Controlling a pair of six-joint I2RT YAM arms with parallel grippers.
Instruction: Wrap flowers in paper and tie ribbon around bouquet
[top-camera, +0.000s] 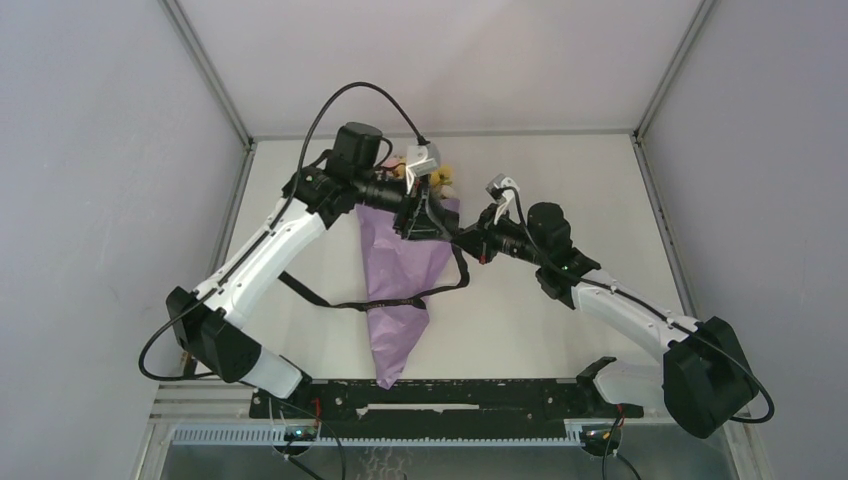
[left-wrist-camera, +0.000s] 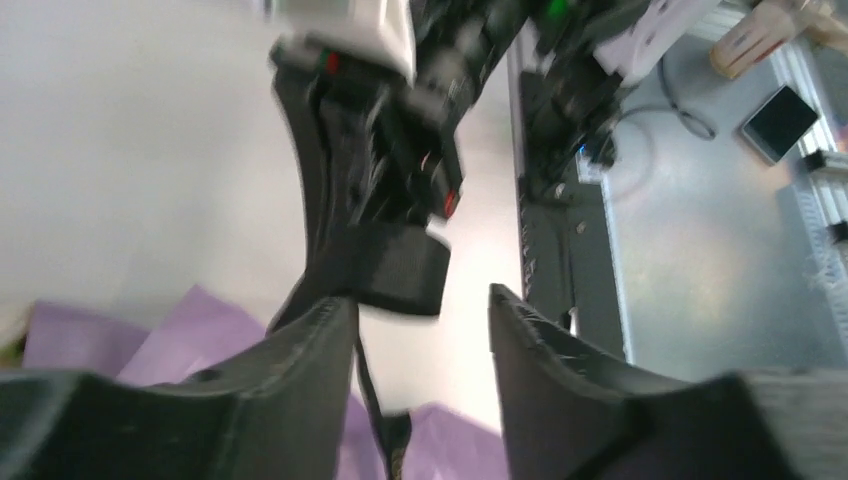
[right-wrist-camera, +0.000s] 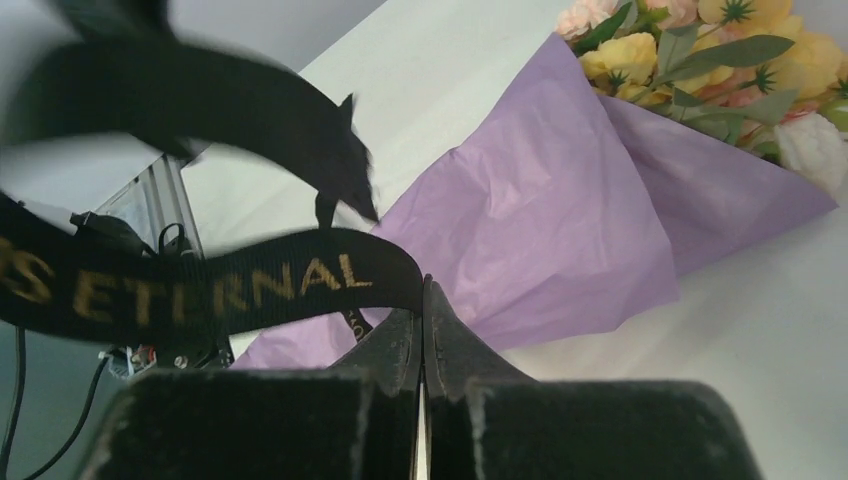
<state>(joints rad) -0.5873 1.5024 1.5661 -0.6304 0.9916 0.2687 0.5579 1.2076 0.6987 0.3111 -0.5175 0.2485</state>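
Note:
The bouquet lies on the table, a lilac paper (top-camera: 395, 255) cone with pink, yellow and white flowers (top-camera: 440, 178) at its far end. The black ribbon (top-camera: 400, 301) crosses the cone's middle and rises at the right to my right gripper (top-camera: 463, 238). In the right wrist view that gripper (right-wrist-camera: 422, 285) is shut on the gold-lettered ribbon (right-wrist-camera: 220, 285), with the paper (right-wrist-camera: 540, 230) and flowers (right-wrist-camera: 700, 40) beyond. My left gripper (top-camera: 424, 224) hovers over the cone's upper part. Its jaws (left-wrist-camera: 418, 298) stand open and hold nothing; the ribbon (left-wrist-camera: 392, 435) hangs below them over the paper (left-wrist-camera: 190, 320).
A black rail (top-camera: 450, 395) runs along the table's near edge, just past the cone's tip. Grey walls close in the white table (top-camera: 570, 170) on three sides. Both arms meet over the bouquet's upper half, wrists close together.

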